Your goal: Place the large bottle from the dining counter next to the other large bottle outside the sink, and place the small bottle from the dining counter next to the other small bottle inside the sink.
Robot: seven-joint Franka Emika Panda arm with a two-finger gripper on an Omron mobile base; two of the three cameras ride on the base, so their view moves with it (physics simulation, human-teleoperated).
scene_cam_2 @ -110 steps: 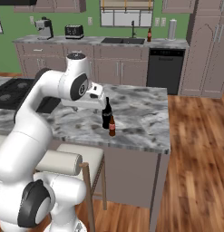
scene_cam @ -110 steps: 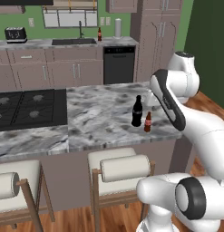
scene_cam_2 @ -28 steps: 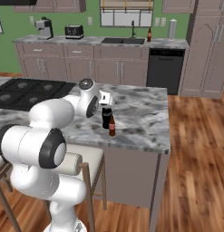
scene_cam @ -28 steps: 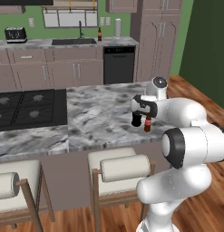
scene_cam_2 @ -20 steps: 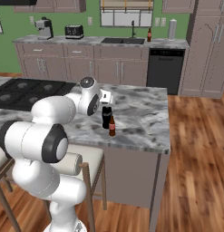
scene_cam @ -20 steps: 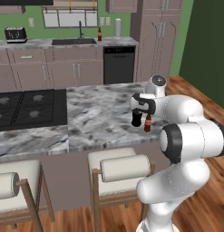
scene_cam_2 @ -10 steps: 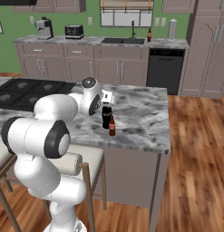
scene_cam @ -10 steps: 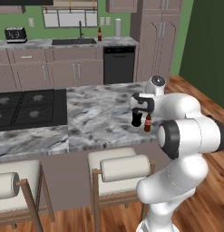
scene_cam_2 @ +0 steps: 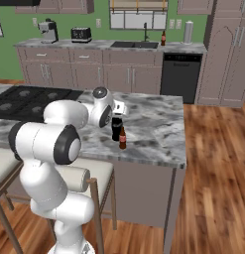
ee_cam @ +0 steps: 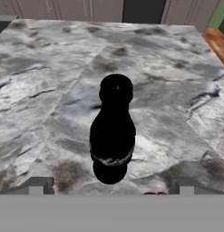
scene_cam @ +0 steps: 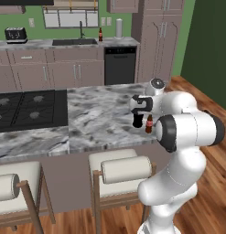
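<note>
The large bottle (scene_cam: 138, 119) (scene_cam_2: 116, 130) is black and stands upright near the right end of the marble dining counter (scene_cam: 100, 114). The small bottle (scene_cam: 149, 124) (scene_cam_2: 123, 139), brown with a red label, stands right beside it. My gripper (scene_cam: 141, 104) (scene_cam_2: 117, 110) hangs just above the large bottle and points down at it. In the hand view the large bottle (ee_cam: 112, 131) sits centred below the open gripper (ee_cam: 112, 186), whose fingertips (ee_cam: 41, 183) are spread wide and touch nothing. The other large bottle (scene_cam: 100, 34) (scene_cam_2: 163, 38) stands by the sink (scene_cam: 73, 42) on the far counter. The sink's inside is hidden.
A black cooktop (scene_cam: 27, 107) fills the counter's left part. Two stools (scene_cam: 126, 169) stand at the counter's near side. On the far counter are a toaster (scene_cam: 15, 34) and a paper roll (scene_cam: 118, 28), with a dishwasher (scene_cam: 120, 66) below. Wooden floor lies to the right.
Since the earliest frames the arm has swung down from a raised pose to just over the large bottle. In the last second the hand has barely moved. Both bottles stand where they were.
</note>
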